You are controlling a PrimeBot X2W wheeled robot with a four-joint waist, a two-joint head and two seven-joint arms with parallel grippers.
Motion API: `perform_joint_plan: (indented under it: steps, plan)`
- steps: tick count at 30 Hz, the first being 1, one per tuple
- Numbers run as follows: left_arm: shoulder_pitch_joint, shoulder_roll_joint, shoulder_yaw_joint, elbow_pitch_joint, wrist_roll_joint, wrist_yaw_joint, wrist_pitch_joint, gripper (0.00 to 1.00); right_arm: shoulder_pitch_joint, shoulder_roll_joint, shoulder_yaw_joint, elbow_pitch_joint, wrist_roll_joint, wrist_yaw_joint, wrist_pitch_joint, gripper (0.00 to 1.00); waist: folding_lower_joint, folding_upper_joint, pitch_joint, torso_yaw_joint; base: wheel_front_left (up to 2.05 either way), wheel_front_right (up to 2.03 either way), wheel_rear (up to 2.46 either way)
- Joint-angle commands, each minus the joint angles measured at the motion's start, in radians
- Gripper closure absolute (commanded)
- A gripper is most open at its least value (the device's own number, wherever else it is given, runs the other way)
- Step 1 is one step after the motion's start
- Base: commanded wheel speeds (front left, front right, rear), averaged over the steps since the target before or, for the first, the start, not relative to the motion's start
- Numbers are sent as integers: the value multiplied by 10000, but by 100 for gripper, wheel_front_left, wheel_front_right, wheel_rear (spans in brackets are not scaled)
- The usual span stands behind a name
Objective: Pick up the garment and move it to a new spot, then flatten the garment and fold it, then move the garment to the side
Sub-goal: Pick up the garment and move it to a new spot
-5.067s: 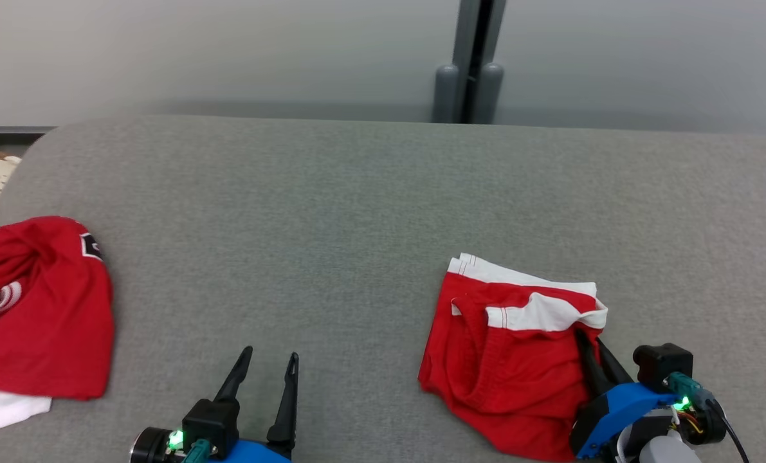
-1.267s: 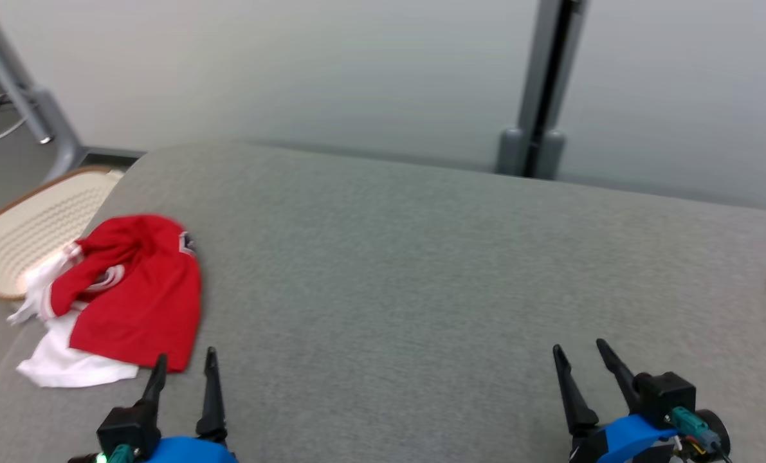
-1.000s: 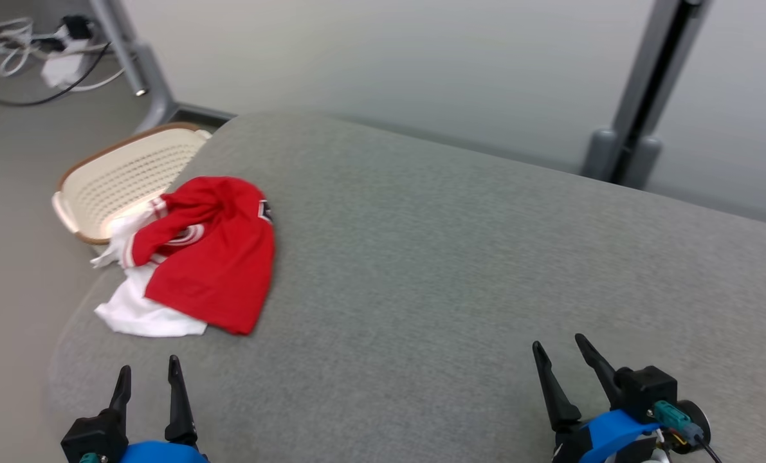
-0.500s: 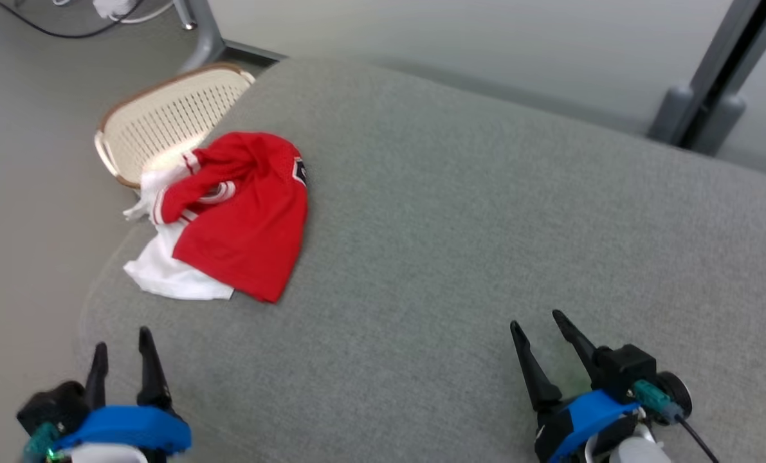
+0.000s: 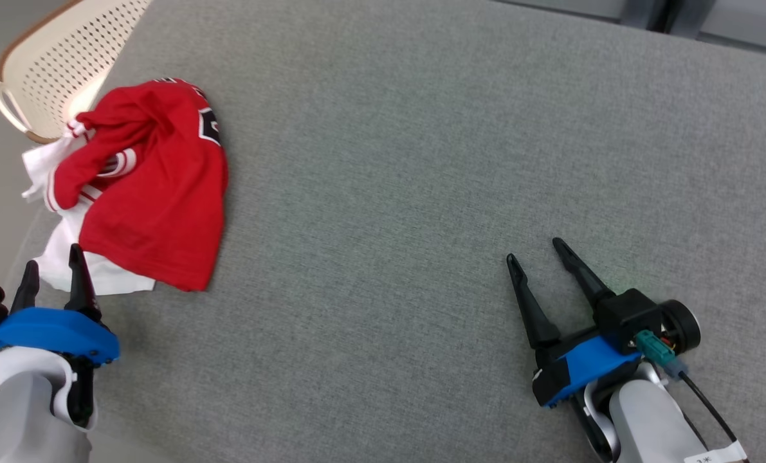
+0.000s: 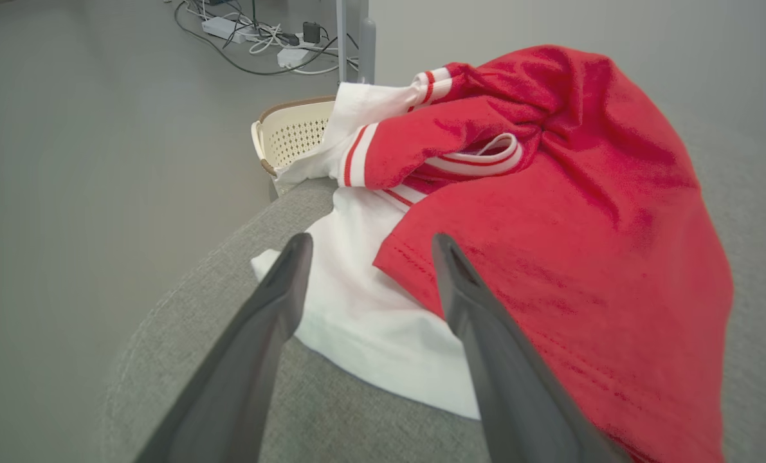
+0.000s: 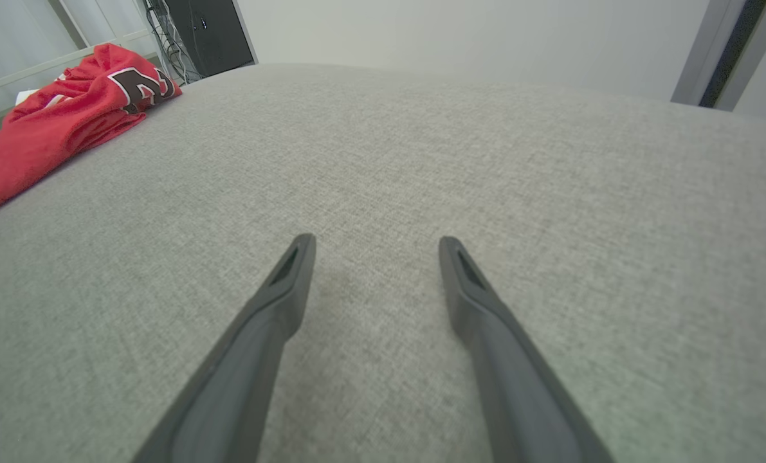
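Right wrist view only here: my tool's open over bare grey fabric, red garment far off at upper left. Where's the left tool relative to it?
Observer: The left tool is open, tips right at the near edge of the garment; whether they touch, I can't tell.
Operator: Which part is nearest?
Observer: A white layer sticking out from under the red, dead ahead of that tool in the left wrist view.
Operator: Anything beside it?
Observer: A cream perforated basket just past it, off the left end of the grey surface.
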Motion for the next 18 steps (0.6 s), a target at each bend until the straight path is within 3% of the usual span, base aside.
perform_joint_plan:
  steps: [1, 8, 15, 17, 18]
  plan:
    - [-408, 144, -131, 435, -222, -11, 129, 0, -21, -149, -192, 168, -108, -13, 31, 0, -2, 0, 179, -39, 0, 0, 0]
    - [-1170, 412, -671, 1928, -833, -12, 688, 0, -140, -205, -379, 150, -365, -16, 61, 0, -2, 0, 618, -228, 0, 0, 0]
    - [-1433, 97, -1286, 3019, -1064, -12, 1216, 0, -325, -211, -383, 252, -375, -16, 63, 0, -2, 0, 818, -297, 0, 0, 0]
    - [-1468, 33, -1464, 3092, -1121, -13, 1273, 100, -368, -209, -391, 280, -340, -16, 63, 0, -2, 0, 819, -299, 0, 0, 0]
    - [-1478, 5, -1560, 3096, -1160, -13, 1249, 100, -380, -208, -382, 287, -318, -16, 63, 0, -2, 0, 794, -300, 0, 0, 0]
